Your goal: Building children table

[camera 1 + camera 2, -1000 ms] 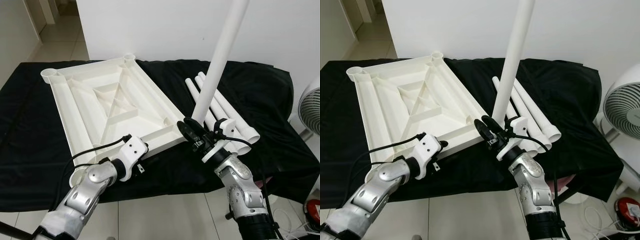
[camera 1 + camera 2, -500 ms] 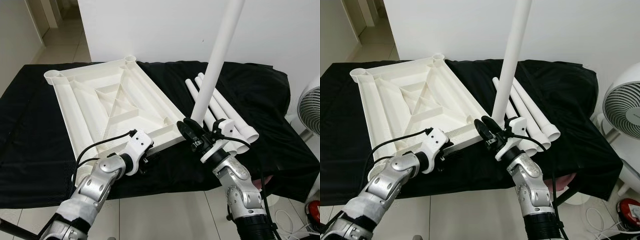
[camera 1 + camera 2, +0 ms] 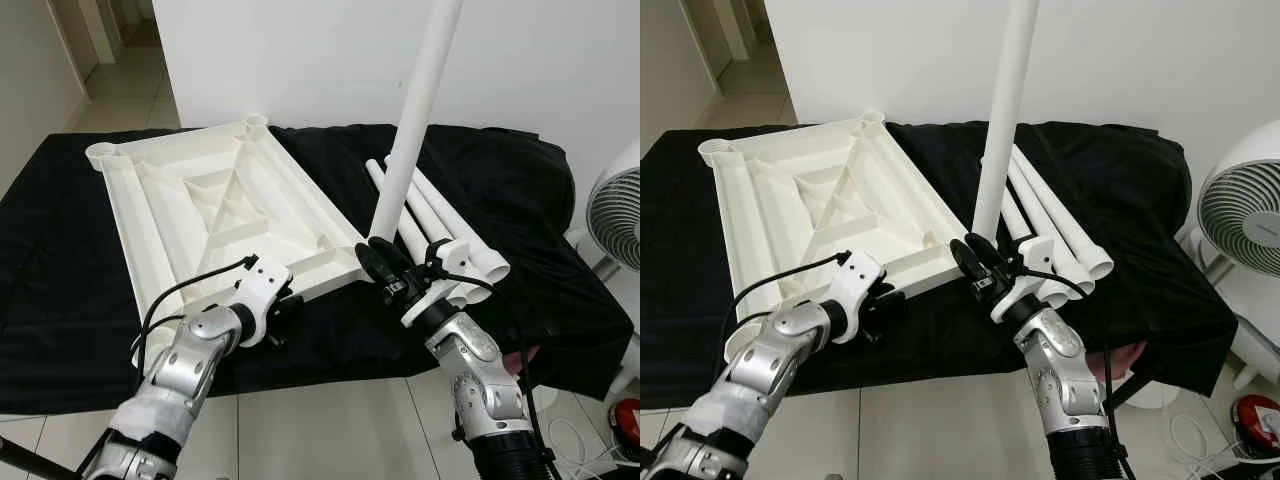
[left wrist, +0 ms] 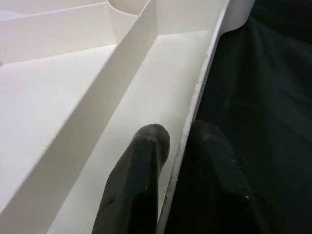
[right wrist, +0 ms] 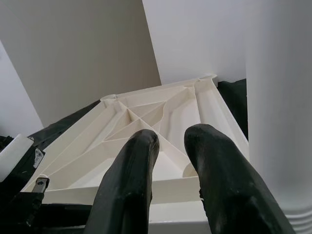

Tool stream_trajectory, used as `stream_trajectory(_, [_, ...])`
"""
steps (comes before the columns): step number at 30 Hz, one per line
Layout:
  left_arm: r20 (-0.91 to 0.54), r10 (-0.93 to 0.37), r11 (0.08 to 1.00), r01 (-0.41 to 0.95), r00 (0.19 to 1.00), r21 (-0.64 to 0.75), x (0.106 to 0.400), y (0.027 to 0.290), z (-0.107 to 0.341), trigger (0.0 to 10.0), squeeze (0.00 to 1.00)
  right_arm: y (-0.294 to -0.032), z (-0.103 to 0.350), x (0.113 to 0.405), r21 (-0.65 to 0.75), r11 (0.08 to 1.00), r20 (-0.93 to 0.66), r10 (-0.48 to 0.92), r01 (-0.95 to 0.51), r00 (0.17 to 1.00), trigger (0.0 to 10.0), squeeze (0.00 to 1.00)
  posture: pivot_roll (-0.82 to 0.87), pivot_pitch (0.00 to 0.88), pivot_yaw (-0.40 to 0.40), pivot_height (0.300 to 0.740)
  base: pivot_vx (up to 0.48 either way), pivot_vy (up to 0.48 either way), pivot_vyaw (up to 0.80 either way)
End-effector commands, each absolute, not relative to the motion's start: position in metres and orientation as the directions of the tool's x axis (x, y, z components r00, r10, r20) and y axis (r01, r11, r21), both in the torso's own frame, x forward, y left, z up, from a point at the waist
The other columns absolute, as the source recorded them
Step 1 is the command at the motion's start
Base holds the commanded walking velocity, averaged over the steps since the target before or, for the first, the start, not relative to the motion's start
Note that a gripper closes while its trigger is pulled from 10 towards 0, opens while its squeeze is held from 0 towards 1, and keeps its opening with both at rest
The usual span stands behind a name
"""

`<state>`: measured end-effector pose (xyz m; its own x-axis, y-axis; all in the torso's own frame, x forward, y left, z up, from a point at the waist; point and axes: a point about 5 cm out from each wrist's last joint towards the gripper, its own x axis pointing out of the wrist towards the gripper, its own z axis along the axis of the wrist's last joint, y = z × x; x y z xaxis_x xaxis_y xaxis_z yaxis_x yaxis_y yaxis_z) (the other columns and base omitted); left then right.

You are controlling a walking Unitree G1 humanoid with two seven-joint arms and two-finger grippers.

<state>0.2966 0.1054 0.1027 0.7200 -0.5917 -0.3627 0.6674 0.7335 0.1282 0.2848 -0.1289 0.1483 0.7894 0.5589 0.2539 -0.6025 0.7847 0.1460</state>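
At the near edge of the black-draped table (image 3: pixel 60 300), the left claw (image 3: pixel 283 312) is pinching the near rim of the white tabletop panel (image 3: pixel 190 205); in the left wrist view one finger (image 4: pixel 139 180) is lying inside the rim wall and the other outside it, against the black cloth. The panel is lying upside down with its ribbed underside facing up and round leg sockets at its corners.

Just beside its near right corner, the right claw (image 3: pixel 385 272) is sitting at the base of a white table leg (image 3: pixel 412 115) that is standing nearly upright at that corner. The right wrist view shows its two black fingers (image 5: pixel 129 185) close together and pointing across the panel, with the leg beside them rather than between them, so I cannot tell whether this claw is gripping it.

Behind the right claw, spare white legs (image 3: pixel 440 225) are lying side by side on the cloth. Farther right, a white fan (image 3: pixel 1245 210) is standing off the table.
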Motion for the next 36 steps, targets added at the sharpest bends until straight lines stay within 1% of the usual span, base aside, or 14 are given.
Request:
stream_trajectory(1, [-0.394,-0.254,0.902,0.363,0.883,0.232,0.3,0.134,0.088,0.0,0.0,-0.127,0.148,0.283,0.138,0.785,0.243,0.564,-0.603,0.789,10.0,0.0,-0.08,0.0,0.007,0.74,0.0,0.0,0.0])
stream_trajectory(5, [-0.406,-0.214,0.916,0.327,0.888,0.233,0.296,0.138,0.088,0.0,0.0,-0.127,0.148,0.284,0.138,0.786,0.243,0.563,-0.602,0.79,10.0,0.0,-0.08,0.0,0.007,0.74,0.0,0.0,0.0])
stream_trajectory(7, [-0.414,-0.185,0.932,0.292,0.891,0.213,0.286,0.138,0.088,0.0,0.0,-0.127,0.147,0.283,0.138,0.786,0.241,0.563,-0.602,0.79,10.0,0.0,-0.07,0.0,0.008,0.74,0.0,0.0,0.0])
stream_trajectory(14, [-0.416,-0.185,0.938,0.286,0.89,0.194,0.271,0.134,0.091,0.0,0.0,-0.126,0.146,0.283,0.137,0.785,0.239,0.565,-0.604,0.79,10.0,0.0,-0.07,0.0,0.015,0.74,0.0,0.0,0.0])
stream_trajectory(18, [-0.413,-0.191,0.938,0.289,0.89,0.19,0.269,0.133,0.093,0.0,0.0,-0.126,0.146,0.283,0.137,0.785,0.239,0.566,-0.604,0.789,10.0,0.0,-0.07,0.0,0.015,0.74,0.0,0.0,0.0])
stream_trajectory(20, [-0.39,-0.181,0.942,0.273,0.903,0.193,0.279,0.126,0.097,0.0,0.0,-0.123,0.146,0.284,0.138,0.782,0.239,0.569,-0.607,0.787,10.0,0.0,-0.07,0.0,0.017,0.74,0.0,0.0,0.0])
stream_trajectory(22, [-0.385,-0.178,0.944,0.268,0.906,0.194,0.283,0.123,0.098,0.0,0.0,-0.122,0.146,0.285,0.138,0.782,0.24,0.57,-0.608,0.786,10.0,0.0,-0.07,0.0,0.017,0.74,0.0,0.0,0.0])
stream_trajectory(24, [-0.382,-0.131,0.959,0.215,0.915,0.186,0.283,0.124,0.098,0.0,0.0,-0.122,0.146,0.284,0.135,0.783,0.241,0.569,-0.608,0.786,10.0,0.0,-0.08,0.0,0.025,0.74,0.0,0.0,0.0])
stream_trajectory(26, [-0.382,-0.117,0.964,0.198,0.917,0.178,0.281,0.125,0.098,0.0,0.0,-0.123,0.146,0.283,0.133,0.784,0.242,0.568,-0.606,0.787,10.0,0.0,-0.08,0.0,0.025,0.74,0.0,0.0,0.0])
stream_trajectory(29, [-0.391,-0.015,0.986,0.078,0.92,0.147,0.271,0.139,0.097,0.0,0.0,-0.126,0.145,0.282,0.131,0.793,0.24,0.556,-0.594,0.796,10.0,0.0,-0.09,0.0,0.031,0.74,0.0,0.0,0.0])
stream_trajectory(31, [-0.393,0.004,0.987,0.058,0.92,0.147,0.269,0.142,0.097,0.0,0.0,-0.127,0.145,0.281,0.132,0.795,0.24,0.554,-0.592,0.797,10.0,0.0,-0.08,0.0,0.024,0.74,0.0,0.0,0.0])
stream_trajectory(33, [-0.371,0.076,0.988,-0.019,0.926,0.155,0.266,0.153,0.1,0.0,0.0,-0.126,0.145,0.281,0.137,0.792,0.24,0.556,-0.595,0.796,10.0,0.0,-0.08,0.0,0.018,0.74,0.0,0.0,0.0])
stream_trajectory(36, [-0.365,0.099,0.987,-0.044,0.926,0.157,0.265,0.157,0.1,0.0,0.0,-0.125,0.144,0.281,0.138,0.79,0.24,0.558,-0.597,0.794,10.0,0.0,-0.08,0.0,0.018,0.74,0.0,0.0,0.0])
